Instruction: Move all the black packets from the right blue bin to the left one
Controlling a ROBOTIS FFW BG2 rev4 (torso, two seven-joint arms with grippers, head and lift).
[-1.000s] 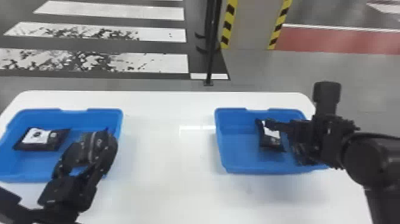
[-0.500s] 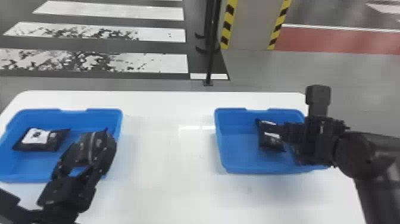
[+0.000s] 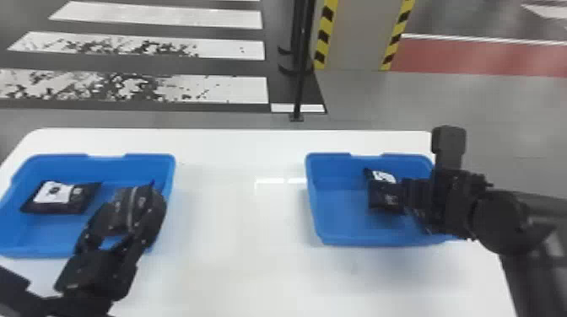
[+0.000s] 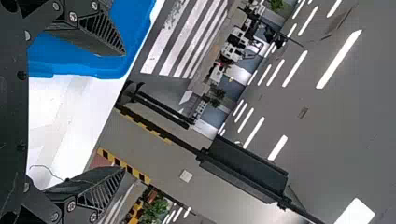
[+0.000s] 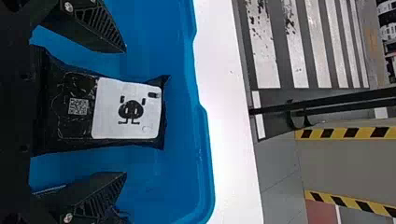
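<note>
Over the near right part of the left blue bin [image 3: 25,248] is my left gripper [image 3: 137,206]; in the left wrist view this gripper [image 4: 124,112] stands open, nothing between its fingers. A black packet [image 3: 63,197] with a white label lies in that bin. My right gripper [image 3: 415,194] is over the right part of the right blue bin [image 3: 358,240], beside a black packet [image 3: 382,194]. From the right wrist, the open gripper [image 5: 125,112] has its fingers on either side of the packet [image 5: 77,109], apart from it. Something dark [image 5: 116,215] shows past one finger, partly hidden.
Both bins stand on a white table [image 3: 236,219], with a wide stretch of tabletop between them. A thin black pole [image 3: 300,84] rises from the floor beyond the table's far edge.
My right arm has moved lower over the right bin, closer to the packet there. The left arm and both packets look unmoved.
</note>
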